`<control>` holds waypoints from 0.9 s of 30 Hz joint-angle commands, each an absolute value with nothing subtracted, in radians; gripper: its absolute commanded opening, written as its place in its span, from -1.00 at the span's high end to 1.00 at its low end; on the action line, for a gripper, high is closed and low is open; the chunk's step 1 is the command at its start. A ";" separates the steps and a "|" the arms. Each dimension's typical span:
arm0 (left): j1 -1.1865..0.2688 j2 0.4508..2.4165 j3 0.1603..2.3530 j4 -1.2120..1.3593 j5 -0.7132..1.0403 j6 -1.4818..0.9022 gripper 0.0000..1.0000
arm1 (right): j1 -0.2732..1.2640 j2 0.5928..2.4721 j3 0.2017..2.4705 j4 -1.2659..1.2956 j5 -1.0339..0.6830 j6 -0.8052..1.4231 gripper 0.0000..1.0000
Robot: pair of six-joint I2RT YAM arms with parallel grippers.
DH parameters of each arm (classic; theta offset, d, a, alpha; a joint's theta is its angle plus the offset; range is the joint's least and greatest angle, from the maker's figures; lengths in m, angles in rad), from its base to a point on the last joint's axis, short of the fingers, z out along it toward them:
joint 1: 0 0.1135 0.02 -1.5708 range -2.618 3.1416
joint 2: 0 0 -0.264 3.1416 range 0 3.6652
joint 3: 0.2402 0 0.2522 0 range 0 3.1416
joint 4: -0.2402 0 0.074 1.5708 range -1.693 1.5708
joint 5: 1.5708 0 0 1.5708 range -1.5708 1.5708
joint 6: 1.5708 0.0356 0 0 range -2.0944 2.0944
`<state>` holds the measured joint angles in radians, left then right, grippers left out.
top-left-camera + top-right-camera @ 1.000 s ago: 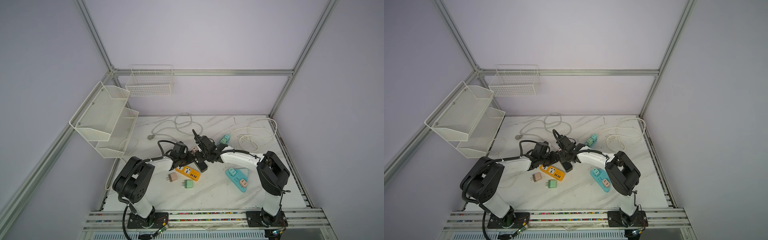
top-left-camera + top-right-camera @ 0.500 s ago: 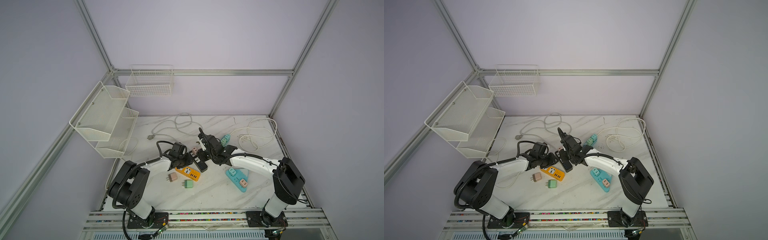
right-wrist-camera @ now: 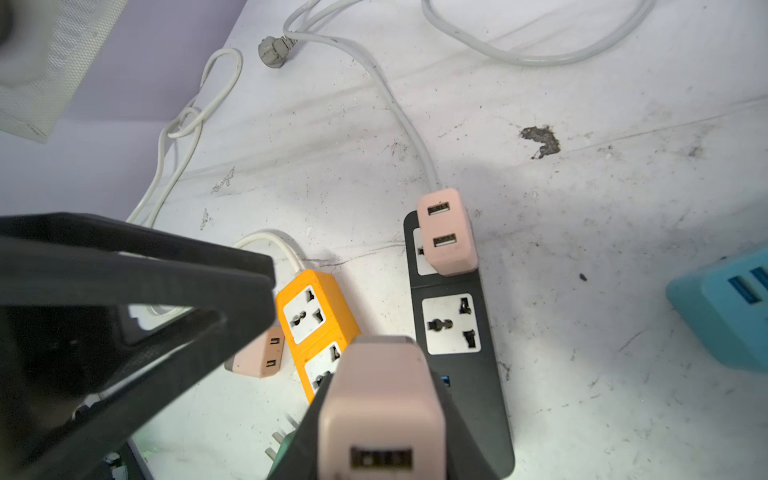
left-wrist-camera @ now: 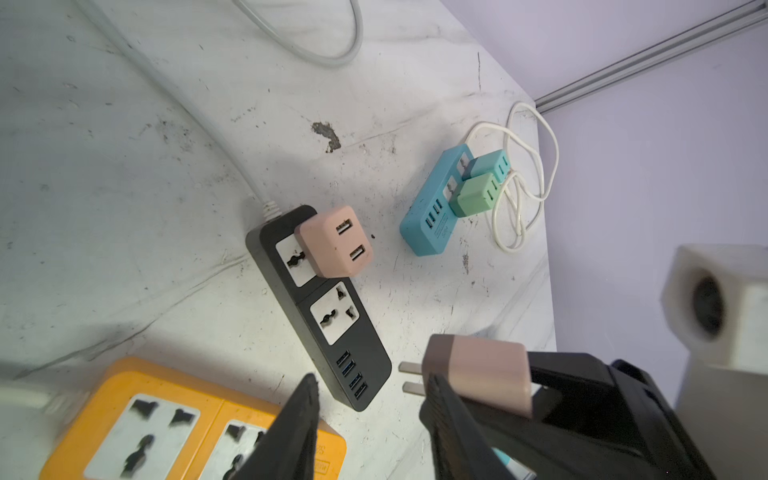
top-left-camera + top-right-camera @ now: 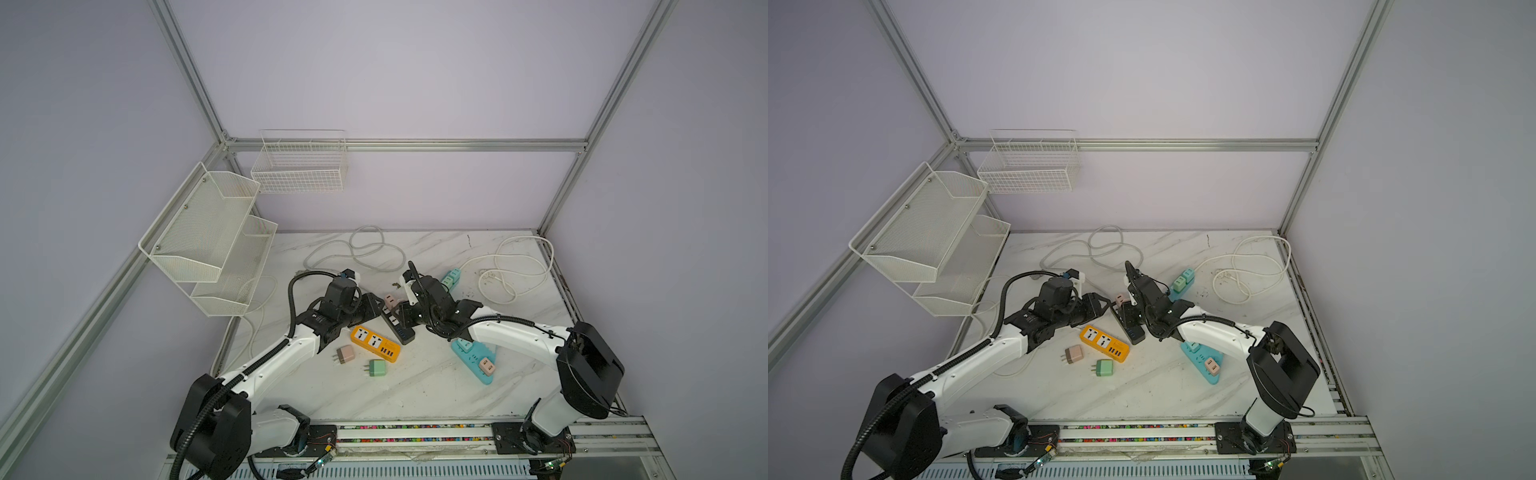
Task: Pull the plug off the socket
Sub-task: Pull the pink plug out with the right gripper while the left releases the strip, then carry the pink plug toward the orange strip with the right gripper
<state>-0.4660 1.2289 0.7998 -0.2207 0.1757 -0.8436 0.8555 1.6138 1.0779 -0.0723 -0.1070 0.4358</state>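
The pink plug [image 4: 478,372], prongs bare, sits clamped in the right end effector [image 3: 380,436] beside the black power strip [image 4: 332,316], where the left end effector [image 4: 371,386], jaws parted and hovering close, could knock it loose.

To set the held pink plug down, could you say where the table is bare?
Bare: in front, between green plug and blue power strip; at back, between grey cable and white cable. Crowded around black power strip.
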 commanded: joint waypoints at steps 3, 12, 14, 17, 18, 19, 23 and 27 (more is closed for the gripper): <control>-0.451 1.127 0.750 -0.315 0.078 -0.807 0.06 | 0.867 1.603 1.051 0.059 -0.152 0.553 0.63; -0.436 0.975 0.680 -0.372 -0.012 -0.787 -0.05 | 0.933 1.709 1.102 0.140 -0.114 0.627 0.63; -0.434 0.943 0.662 -0.385 -0.033 -0.791 -0.06 | 0.953 1.740 1.124 0.153 -0.092 0.638 0.63; -0.430 0.904 0.640 -0.397 -0.056 -0.796 -0.09 | 0.977 1.798 1.164 0.171 -0.071 0.648 0.63; -0.429 0.893 0.633 -0.398 -0.058 -0.797 -0.10 | 0.983 1.822 1.179 0.176 -0.076 0.654 0.64; -0.428 0.884 0.630 -0.402 -0.061 -0.798 -0.11 | 0.990 1.844 1.195 0.182 -0.076 0.656 0.64; -0.425 0.858 0.618 -0.424 -0.083 -0.799 -0.12 | 1.004 1.913 1.240 0.210 -0.061 0.668 0.65; -0.424 0.841 0.599 -0.428 -0.095 -0.808 -0.13 | 1.005 1.986 1.297 0.223 -0.066 0.677 0.65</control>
<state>-0.4316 0.8604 0.6483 -0.4259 -0.0654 -0.8158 1.0046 1.9545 1.2522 0.1745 -0.0856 0.6479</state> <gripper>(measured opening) 0.564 0.308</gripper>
